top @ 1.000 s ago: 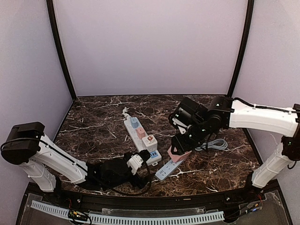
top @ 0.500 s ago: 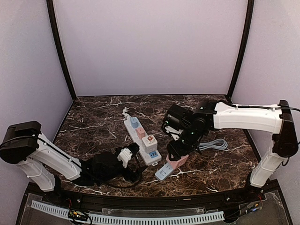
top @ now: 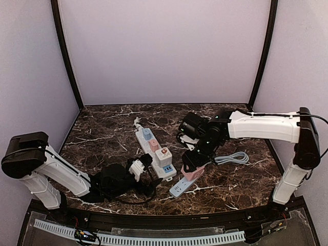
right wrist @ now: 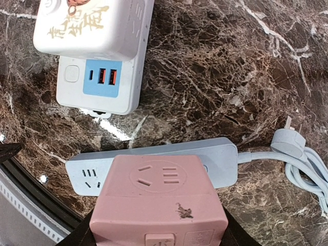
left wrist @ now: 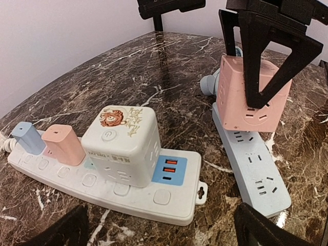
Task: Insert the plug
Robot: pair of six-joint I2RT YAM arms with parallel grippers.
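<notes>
The right gripper (top: 192, 165) is clamping the pink plastic cube-shaped plug adapter (right wrist: 159, 195) between its black fingers and holding it, slightly tilted, directly over the cable end of the pale blue plastic power strip (left wrist: 251, 164). Whether it is touching the strip cannot be told. The left gripper (top: 142, 165) is hovering low to the left of that strip, jaws spread wide and holding nothing. The white multi-socket power strip (left wrist: 102, 184) is lying just left of the blue one.

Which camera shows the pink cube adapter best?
Left wrist: the pink cube adapter shows two sides over the blue power strip. Right wrist shows it close but cropped; top external shows it small, half hidden.
</notes>
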